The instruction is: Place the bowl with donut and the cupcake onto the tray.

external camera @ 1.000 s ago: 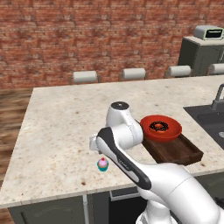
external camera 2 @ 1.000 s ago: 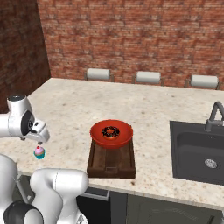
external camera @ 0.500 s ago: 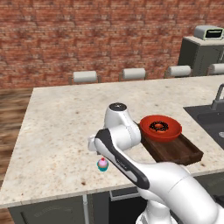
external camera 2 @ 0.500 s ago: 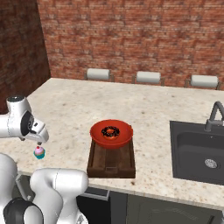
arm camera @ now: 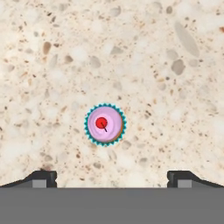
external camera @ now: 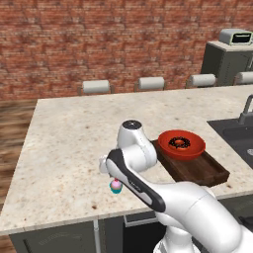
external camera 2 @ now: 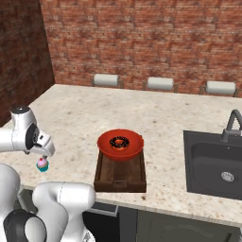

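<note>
The cupcake (arm camera: 105, 124) with teal wrapper, pink frosting and red cherry stands upright on the speckled counter, near its front edge (external camera: 115, 186) (external camera 2: 42, 164). My gripper (arm camera: 111, 178) hangs straight above it, open, fingertips spread wide to either side and clear of it. From the right base, the gripper (external camera 2: 43, 153) sits just over the cupcake. The red bowl (external camera: 181, 145) (external camera 2: 120, 144) holds the chocolate donut (external camera: 179, 143) (external camera 2: 119, 142) and rests on the far end of the brown wooden tray (external camera: 197, 168) (external camera 2: 120, 175), to the right of the cupcake.
A dark sink (external camera 2: 220, 165) with a faucet (external camera 2: 230, 125) is set into the counter right of the tray. Stool backs (external camera: 96, 87) line the far side of the counter before a brick wall. The counter's front edge (external camera: 59, 217) runs close in front of the cupcake.
The hand has sunk a little toward the cupcake. The cupcake, bowl and tray have stayed where they were.
</note>
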Robot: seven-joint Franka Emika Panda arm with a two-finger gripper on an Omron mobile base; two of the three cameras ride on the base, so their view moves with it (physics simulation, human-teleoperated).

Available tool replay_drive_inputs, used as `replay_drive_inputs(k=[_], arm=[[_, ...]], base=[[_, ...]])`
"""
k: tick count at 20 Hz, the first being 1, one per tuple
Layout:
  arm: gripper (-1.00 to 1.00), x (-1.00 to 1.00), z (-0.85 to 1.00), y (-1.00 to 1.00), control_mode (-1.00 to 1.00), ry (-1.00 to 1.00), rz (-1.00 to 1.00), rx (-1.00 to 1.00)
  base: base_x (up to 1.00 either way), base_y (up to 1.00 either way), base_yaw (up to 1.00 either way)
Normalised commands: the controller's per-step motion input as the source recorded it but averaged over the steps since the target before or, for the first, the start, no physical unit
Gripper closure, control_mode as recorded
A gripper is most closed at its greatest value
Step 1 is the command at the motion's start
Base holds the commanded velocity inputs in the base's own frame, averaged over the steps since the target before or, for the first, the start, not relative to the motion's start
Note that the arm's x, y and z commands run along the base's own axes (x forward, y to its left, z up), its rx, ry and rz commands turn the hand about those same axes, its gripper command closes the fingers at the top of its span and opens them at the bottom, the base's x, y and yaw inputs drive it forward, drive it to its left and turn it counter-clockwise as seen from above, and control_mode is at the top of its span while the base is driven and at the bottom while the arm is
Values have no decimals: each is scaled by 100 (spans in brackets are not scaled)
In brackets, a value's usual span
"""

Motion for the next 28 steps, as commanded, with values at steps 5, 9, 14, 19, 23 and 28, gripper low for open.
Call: replay_drive_inputs(k=[5, 9, 14, 19, 23, 28], arm=[[-100, 11, -18, 0, -100, 0, 0, 0], [-100, 12, -17, 1, -100, 0, 0, 0], [-100, 8, -17, 15, -100, 0, 0, 0], [-100, 7, -15, 7, -100, 0, 0, 0], [-100, 5, -12, 0, -100, 0, 0, 0], [-100, 0, -10, 0, -100, 0, 0, 0]], base=[[0, 0, 0], [0, 0, 0], [0, 0, 0], [0, 0, 0], [0, 0, 0], [0, 0, 0]])
